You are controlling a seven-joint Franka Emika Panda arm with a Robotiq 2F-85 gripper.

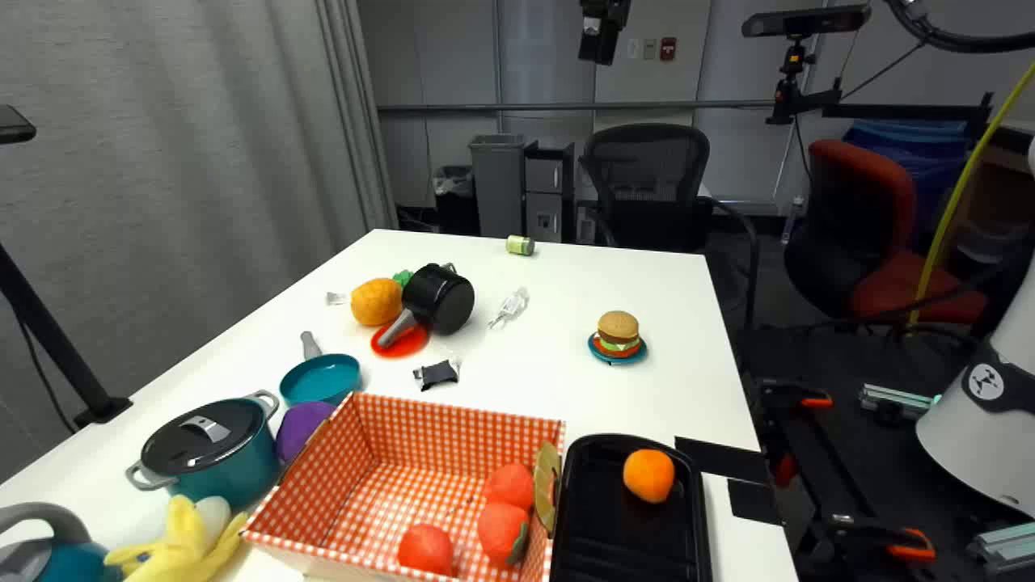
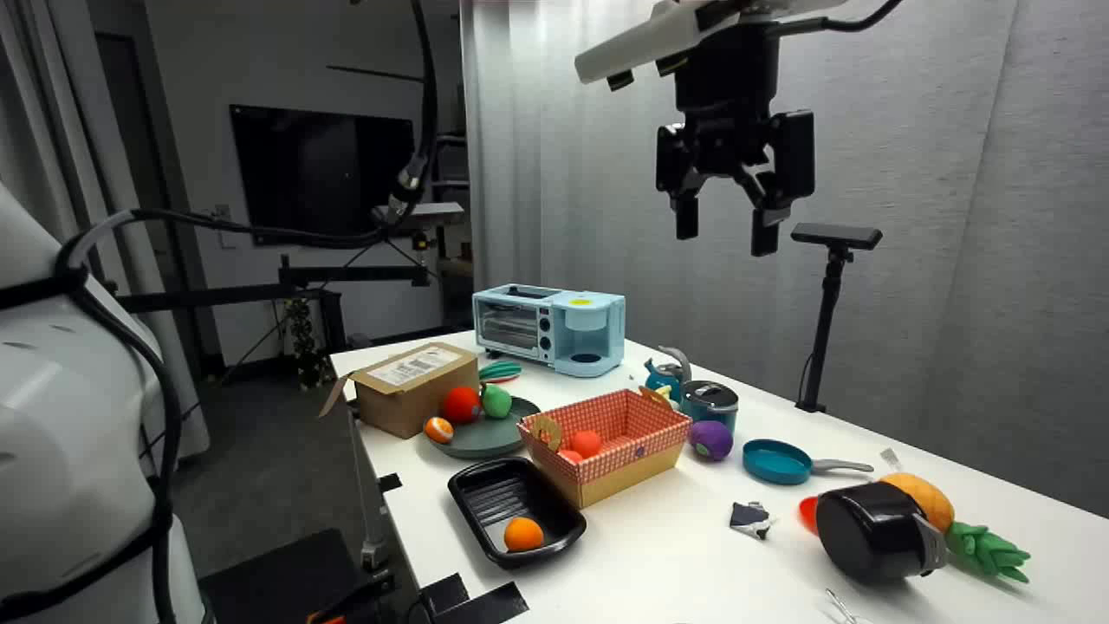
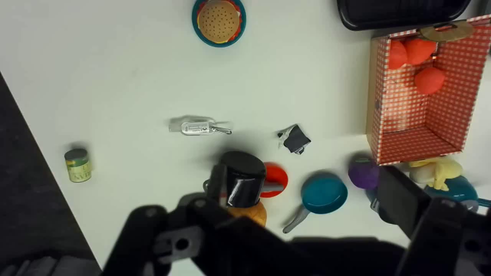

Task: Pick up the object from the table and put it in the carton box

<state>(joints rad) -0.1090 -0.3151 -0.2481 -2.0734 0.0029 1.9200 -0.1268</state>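
The carton box, with red-and-white checks, stands on the white table in both exterior views [image 1: 461,416] [image 2: 637,472] and in the wrist view [image 3: 456,107]. It holds several reddish round toys [image 3: 429,80]. My gripper [image 2: 726,227] is open and empty, high above the table; its fingers frame the wrist view's lower part [image 3: 310,188]. Loose objects include a toy burger on a teal plate [image 1: 618,335], a small clear bottle with a clip [image 3: 196,127], a dark packet [image 3: 296,139] and a green-labelled can [image 3: 78,165]. Which one the task means cannot be told.
A black tray [image 2: 472,498] with an orange [image 2: 523,534] stands beside the box. A tipped black pot [image 1: 441,299], toy pineapple [image 1: 376,301], teal pan [image 1: 321,378] and lidded pot [image 1: 218,453] stand around. A brown cardboard box [image 2: 416,399] and blue toaster oven [image 2: 550,325] are beyond.
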